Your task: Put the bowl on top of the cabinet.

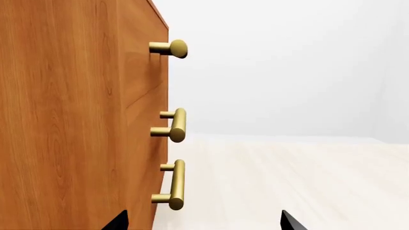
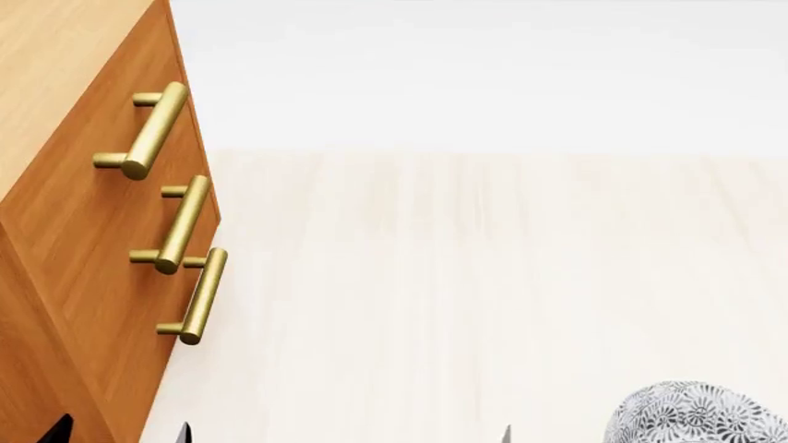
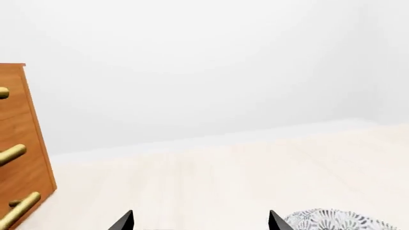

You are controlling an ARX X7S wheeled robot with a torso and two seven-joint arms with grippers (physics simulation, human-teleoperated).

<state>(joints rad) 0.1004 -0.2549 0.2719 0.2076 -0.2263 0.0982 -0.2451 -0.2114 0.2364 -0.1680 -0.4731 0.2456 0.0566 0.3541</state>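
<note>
The bowl (image 2: pixel 696 415), grey-and-white floral, sits on the pale floor at the lower right of the head view, cut off by the frame edge. Its rim (image 3: pixel 338 219) also shows in the right wrist view, just outside one fingertip (image 3: pixel 275 221) of my right gripper (image 3: pixel 199 221), which is open and empty. The orange-brown cabinet (image 2: pixel 74 231) with brass bar handles (image 2: pixel 154 129) stands at the left. My left gripper (image 1: pixel 204 223) is open and empty, close beside the cabinet's front corner (image 1: pixel 137 143). Only the dark tips of both grippers show.
Pale wood floor (image 2: pixel 468 277) stretches ahead to a white wall (image 2: pixel 493 74). The cabinet's lighter top (image 2: pixel 50 55) shows at the upper left of the head view. Three brass handles (image 1: pixel 176 124) stick out from the cabinet front near my left gripper.
</note>
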